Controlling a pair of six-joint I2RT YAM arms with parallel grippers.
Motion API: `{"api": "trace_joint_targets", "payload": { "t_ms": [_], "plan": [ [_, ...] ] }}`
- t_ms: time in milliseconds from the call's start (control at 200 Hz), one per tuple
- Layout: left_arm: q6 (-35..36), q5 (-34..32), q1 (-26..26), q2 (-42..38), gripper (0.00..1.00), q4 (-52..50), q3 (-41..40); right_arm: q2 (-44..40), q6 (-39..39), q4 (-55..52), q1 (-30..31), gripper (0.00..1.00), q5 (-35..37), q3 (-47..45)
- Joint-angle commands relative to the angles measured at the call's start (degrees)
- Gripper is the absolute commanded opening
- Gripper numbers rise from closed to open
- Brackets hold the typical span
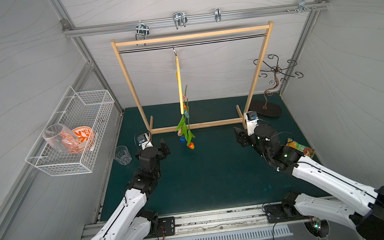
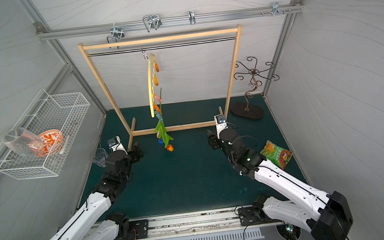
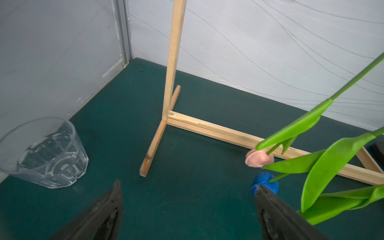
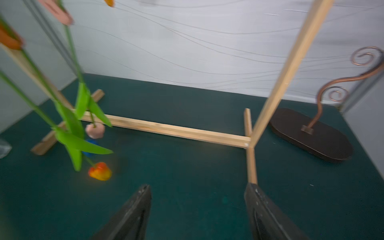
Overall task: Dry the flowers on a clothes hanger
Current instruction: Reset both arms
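My left claw (image 3: 188, 185) stands wide apart with nothing between its fingers, low over the green desk (image 3: 187, 207). My right claw (image 4: 197, 185) is apart too and holds nothing. The flowers (image 1: 185, 131) hang heads down between my two claws, nearer the left one, and their leaves pass just beside one of its fingers. Their stems are caught in the clothespins (image 2: 159, 116) at the lower end of the clothes hanger (image 2: 150, 88). The hanger hangs by its metal hook from the rod of the wooden rack (image 1: 192, 36), almost edge-on to me. The blue head (image 3: 265, 182) sits just past my left claw's fingertip, with the pink head (image 3: 258, 159) a little beyond it. The orange head (image 4: 99, 171) hangs lowest, close over the desk; I cannot tell whether it touches. A clear glass (image 3: 45, 153) stands on the outer side of my left claw. A snack bag (image 2: 276, 153) lies behind my right claw, beside the arm. A copper wire stand (image 4: 311, 133) sits ahead of my right claw, past the rack's post.
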Motion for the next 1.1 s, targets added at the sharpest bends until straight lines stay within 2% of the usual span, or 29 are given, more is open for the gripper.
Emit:
{"api": "trace_joint_targets", "payload": {
  "t_ms": [0,120,220,395,565,715,825,980,1040,1095],
  "plan": [
    [4.7,-5.3,-0.2,0.9,1.00,8.0,0.2,0.3,2.3,-3.3,-6.4,0.77,0.4,1.6],
    [6.9,-7.0,-0.1,2.6,1.00,12.7,-3.1,0.8,5.5,-5.2,-12.0,0.78,-4.9,0.2],
    [8.5,-8.5,0.1,4.7,1.00,16.3,-5.0,1.1,6.3,-4.2,-14.8,0.78,-6.6,-1.7],
    [9.9,-9.6,0.8,8.4,1.00,18.4,-5.4,1.3,0.7,3.8,-17.6,0.81,-6.2,-6.6],
    [12.0,-10.2,2.0,9.7,0.99,27.1,-8.8,4.1,-5.3,11.3,-19.1,0.84,-7.3,-10.0],
    [11.8,-5.6,5.4,10.1,0.99,31.6,-11.5,9.8,-7.2,16.8,-22.1,0.86,-6.0,-12.2],
    [12.5,-2.4,7.7,12.2,1.00,36.7,-13.7,11.9,-5.4,21.1,-26.2,0.86,-8.2,-14.0],
    [14.4,1.1,10.3,20.5,0.99,44.2,-15.1,14.8,-4.9,31.0,-28.8,0.86,-10.1,-18.3],
    [15.2,0.3,10.6,24.2,0.99,49.9,-15.2,16.9,-5.3,34.9,-29.1,0.86,-9.3,-20.1],
    [15.3,4.3,11.3,24.3,0.99,49.5,-15.0,19.5,-5.8,39.7,-29.1,0.87,-8.7,-22.2]
  ]
}}
